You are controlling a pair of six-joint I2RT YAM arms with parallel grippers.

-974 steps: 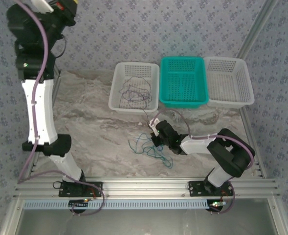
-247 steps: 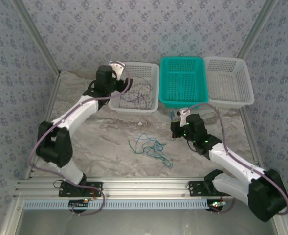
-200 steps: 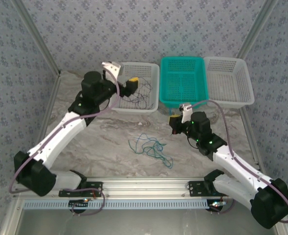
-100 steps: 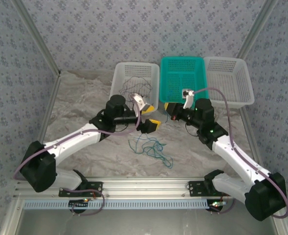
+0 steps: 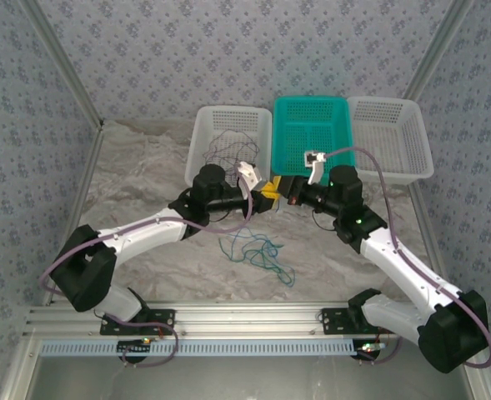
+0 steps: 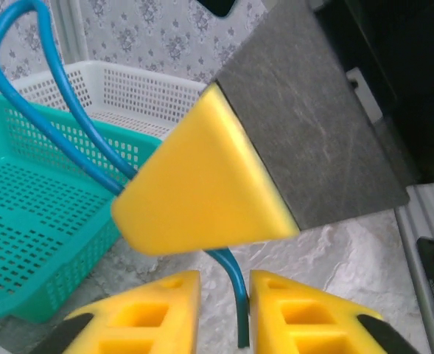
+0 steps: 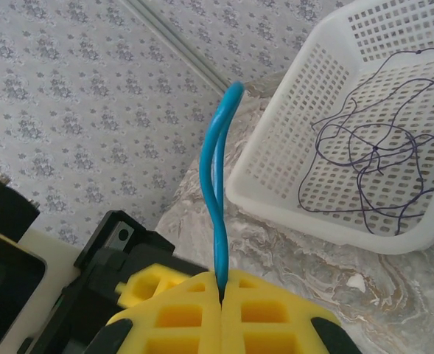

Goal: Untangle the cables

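Untangling is partly done: the dark cable (image 7: 375, 147) is lying alone in the white basket (image 5: 205, 167) left of the teal basket (image 5: 312, 137). Just in front of the teal basket, the right fingers (image 7: 180, 295) are pinching the blue cable (image 7: 218, 221). The left fingers (image 6: 165, 302) are standing narrow about it, and I cannot tell if they are gripping. The teal-blue tangle (image 5: 258, 250) is lying on the desk (image 5: 145, 183) nearer than that basket, not yet sorted.

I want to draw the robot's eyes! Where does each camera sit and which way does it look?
Top camera: high behind the arms, looking down on the table; left arm and right arm meet mid-table.
Left wrist camera: rides the left arm, faces the teal basket; the left jaws sit slightly apart around the blue cable.
Right wrist camera: rides the right arm, faces the white basket; the right jaws are shut on the blue cable.
Both wrist views share that cable.
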